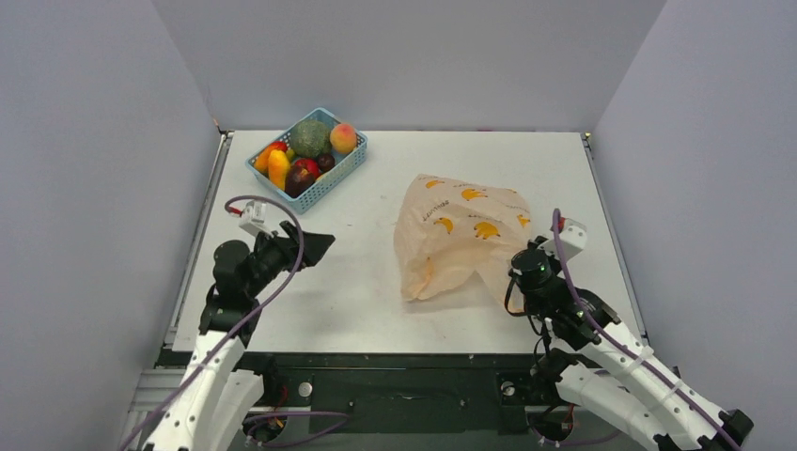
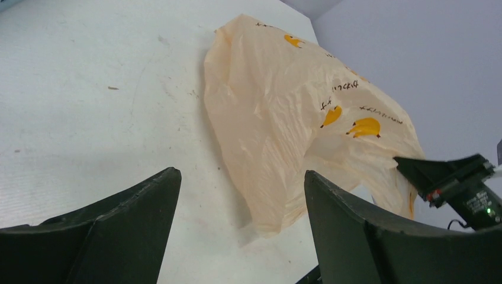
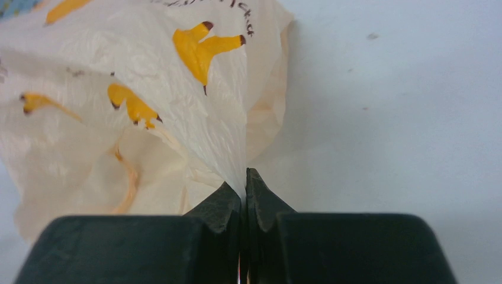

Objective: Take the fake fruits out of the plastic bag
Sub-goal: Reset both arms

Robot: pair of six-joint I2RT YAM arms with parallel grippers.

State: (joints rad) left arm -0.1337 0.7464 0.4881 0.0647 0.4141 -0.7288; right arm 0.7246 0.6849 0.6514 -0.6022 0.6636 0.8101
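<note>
Pinching a fold of the thin translucent pale-orange banana-printed plastic bag (image 3: 148, 118) between the pressed-together fingers of the right gripper (image 3: 244, 184), right of centre on the white table (image 1: 357, 291); holding the left gripper (image 2: 240, 173) spread wide on nothing, near left. Seems nearly done: small glossy fake fruits (image 1: 303, 169) heaped in the blue mesh basket (image 1: 344, 175) far left, no fruit shape visible through the film.

Robot lab test cell. Bare white table (image 1: 376, 282) boxed in by plain pale-grey walls (image 1: 94, 141) at 9, 12 and 3 o'clock. Left arm (image 1: 246, 268) and right arm (image 1: 573, 315), white and black, are bolted at 6 o'clock on a dark metal frame (image 1: 404, 381), with purple cables (image 1: 282, 282) looping loose. Staged props on top: blue basket (image 1: 338, 178) of toy fruit (image 1: 343, 138) at 11 o'clock, printed plastic bag (image 1: 461, 235) toward 3 o'clock.
</note>
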